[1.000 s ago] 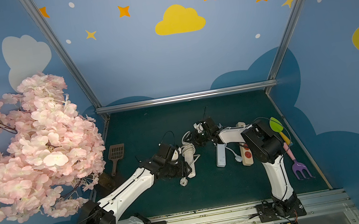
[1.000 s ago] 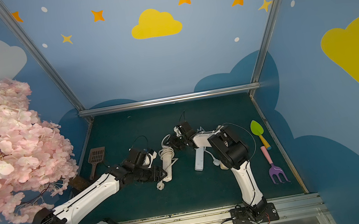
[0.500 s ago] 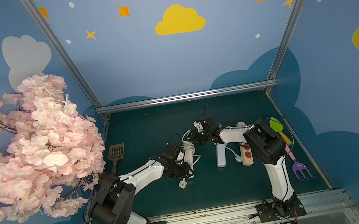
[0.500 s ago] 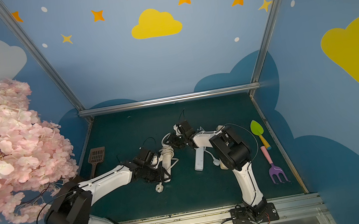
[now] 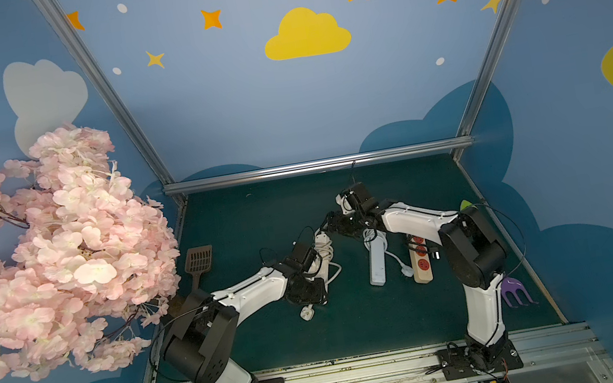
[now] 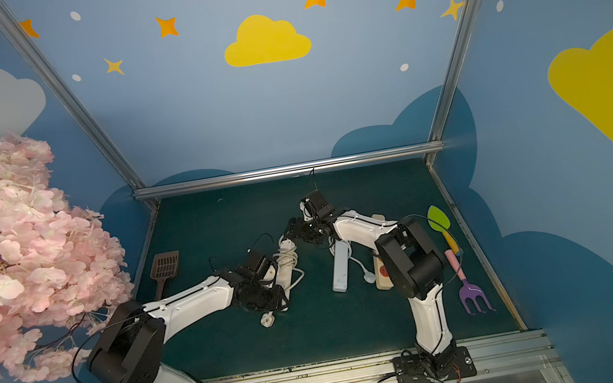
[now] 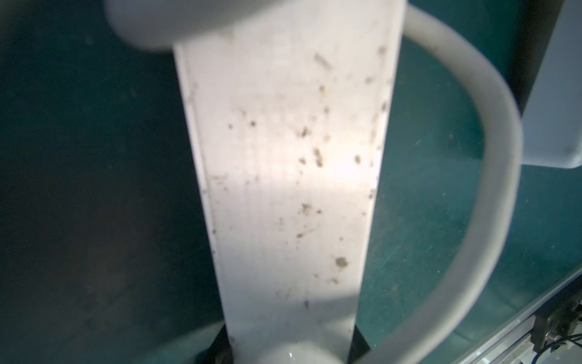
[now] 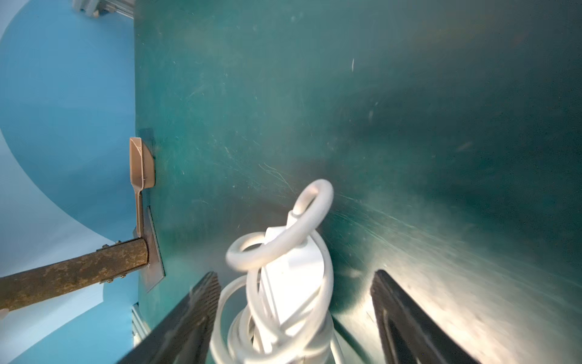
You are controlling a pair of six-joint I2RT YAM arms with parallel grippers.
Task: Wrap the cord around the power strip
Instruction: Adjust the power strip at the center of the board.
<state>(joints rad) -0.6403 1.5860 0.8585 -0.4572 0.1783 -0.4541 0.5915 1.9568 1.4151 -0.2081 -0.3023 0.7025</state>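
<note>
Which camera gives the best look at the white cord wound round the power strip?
The right wrist view: the cord loops round the power strip close up, between the open fingers. Both top views show it small, partly behind the left arm. The left wrist view shows only one loose, blurred loop.

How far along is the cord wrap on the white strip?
Done: several cord turns circle the power strip. In hand: left gripper clamps its near end; right gripper open around the far end. Left: a slack loop and the plug on the table remain unwound.
</note>
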